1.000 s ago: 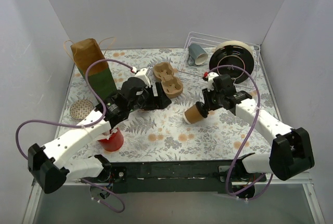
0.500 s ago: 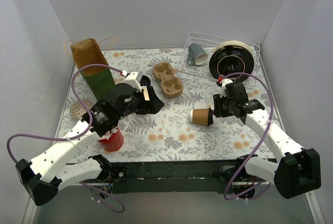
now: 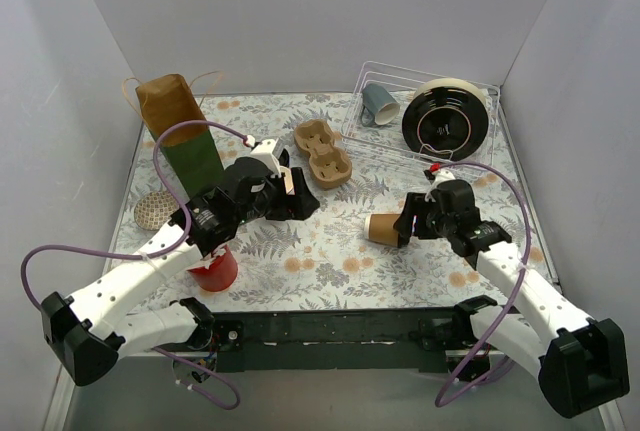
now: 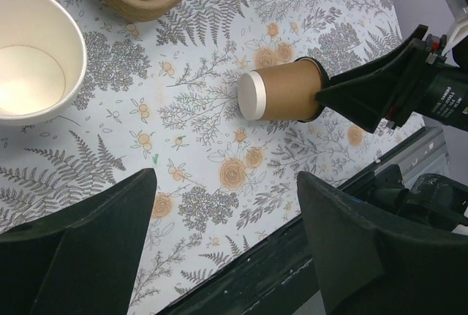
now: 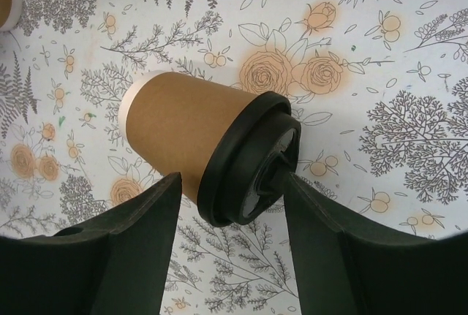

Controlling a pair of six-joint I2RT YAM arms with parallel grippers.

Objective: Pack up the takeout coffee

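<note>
Top external view, from the left: a paper bag, dark green outside and brown inside, stands at the far corner, and a red cup sits near the front edge of the flowered bench. The left hand hangs over the middle of the bench, its fingers spread wide with nothing between them. Its wrist camera shows an open paper cup, white inside and without a lid, standing upright beside a cardboard cup carrier.

Right of centre, a lidded coffee cup lies on its side on the bench, its black lid pointing at the right hand. That hand's fingers are parted to either side of the lid end, loose rather than clamped. At the far right, a wire rack holds a grey-blue mug and a black plate.
</note>
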